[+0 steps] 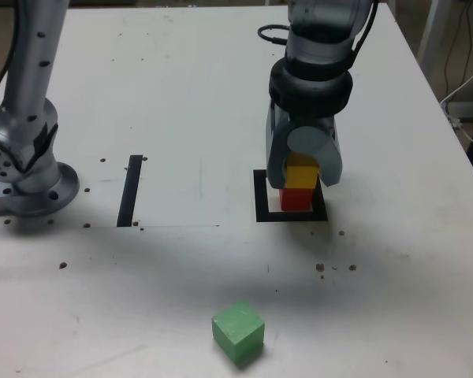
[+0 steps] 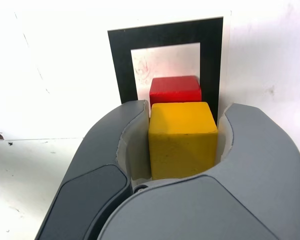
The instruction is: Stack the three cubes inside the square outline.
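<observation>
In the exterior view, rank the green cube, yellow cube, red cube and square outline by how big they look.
1. square outline
2. green cube, though it sits nearest the camera, which inflates it
3. yellow cube, partly hidden by the gripper
4. red cube, partly covered

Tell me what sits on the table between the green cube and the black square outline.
Nothing: the exterior view shows bare table between the green cube and the square outline.
</observation>
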You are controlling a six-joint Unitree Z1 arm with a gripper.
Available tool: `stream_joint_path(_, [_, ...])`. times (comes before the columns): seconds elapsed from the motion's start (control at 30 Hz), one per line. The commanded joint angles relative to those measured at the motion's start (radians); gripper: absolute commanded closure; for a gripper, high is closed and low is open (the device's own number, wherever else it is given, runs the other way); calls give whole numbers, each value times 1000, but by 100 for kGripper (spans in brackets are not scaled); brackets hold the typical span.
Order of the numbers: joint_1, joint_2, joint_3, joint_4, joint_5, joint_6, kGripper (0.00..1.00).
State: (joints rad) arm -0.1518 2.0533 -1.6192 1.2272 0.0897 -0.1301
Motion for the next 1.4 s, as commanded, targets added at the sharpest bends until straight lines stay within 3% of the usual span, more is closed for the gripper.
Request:
stream_joint_path(0.0, [4, 9, -1, -1, 4, 1, 80])
stream_joint_path(0.47, [15, 12, 7, 8, -8, 6, 70])
stream_joint_path(1.37, [28, 10, 3, 26, -21, 29, 1])
